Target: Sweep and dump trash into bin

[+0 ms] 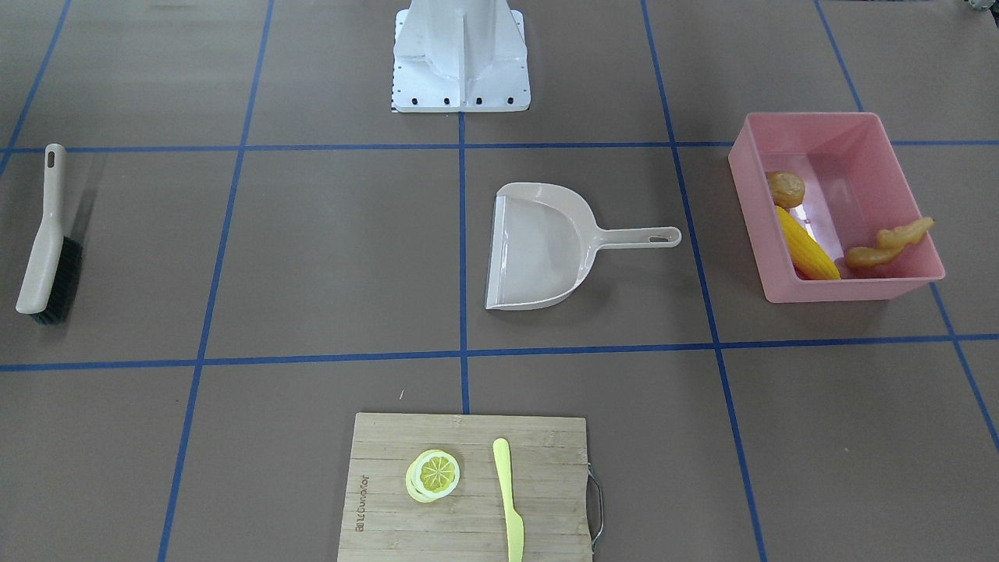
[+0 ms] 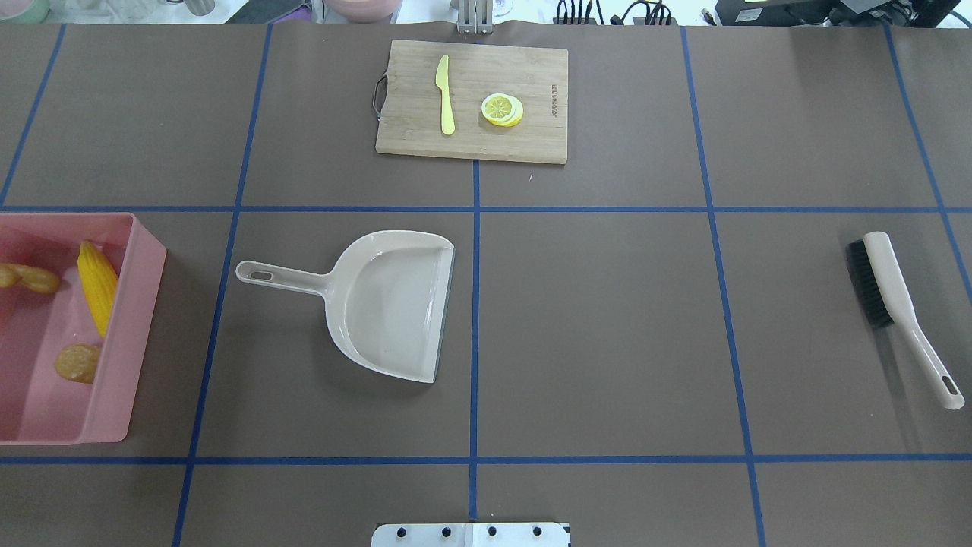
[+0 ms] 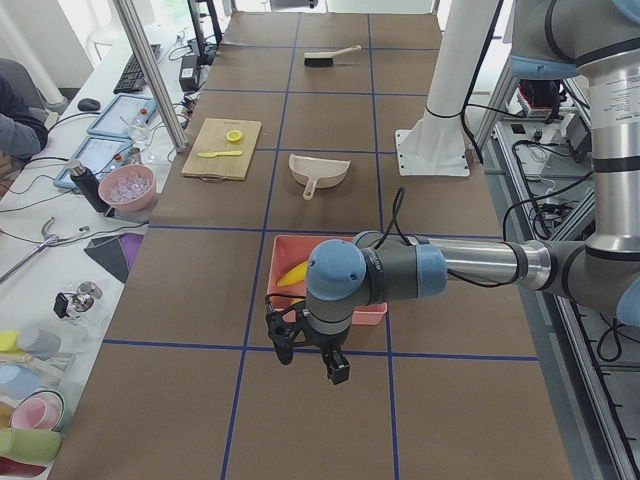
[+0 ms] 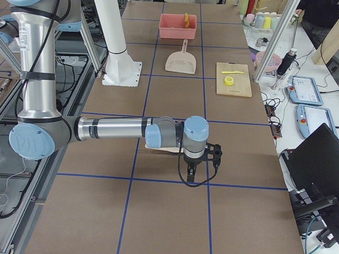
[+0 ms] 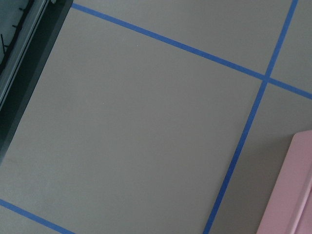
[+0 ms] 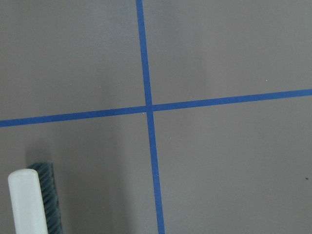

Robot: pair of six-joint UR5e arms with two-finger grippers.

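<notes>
Here's my look at the worktop [image 1: 312,250]: all three bits of trash sit inside the pink bin [image 1: 835,289], out on the robot's left side. The corn cob [image 1: 805,246] lies slanted along the bin wall nearest the dustpan. The potato [image 1: 785,188] is by that same wall, at the end closer to the robot's base [image 1: 460,55]. The ginger root [image 1: 890,243] rests against the opposite wall.

The beige dustpan [image 1: 538,250] lies flat near the middle, well apart from the bin, its handle pointing toward the bin and its mouth facing away. The pan holds nothing that I can see.

Over on the robot's right, the brush [image 1: 47,242] lies on its side on the worktop, bristles dark, handle pale.

At the operators' edge there's a bamboo cutting board [image 1: 390,484] carrying a lemon slice [image 1: 433,474] and a yellow knife [image 1: 507,499], side by side and apart.

Now the arms. The left claw [image 3: 310,360] hangs above the worktop just past the bin's outer end, on the side away from the dustpan. I only catch it from the side camera, but it stands wide open and grips nothing. Its wrist camera looks down on bare paper, blue tape and a corner of the bin.

The right claw [image 4: 204,159] hovers near the brush. Again it's a side view only, but it stands wide open. Its wrist camera shows the brush's head end and bristles at the lower left corner.
</notes>
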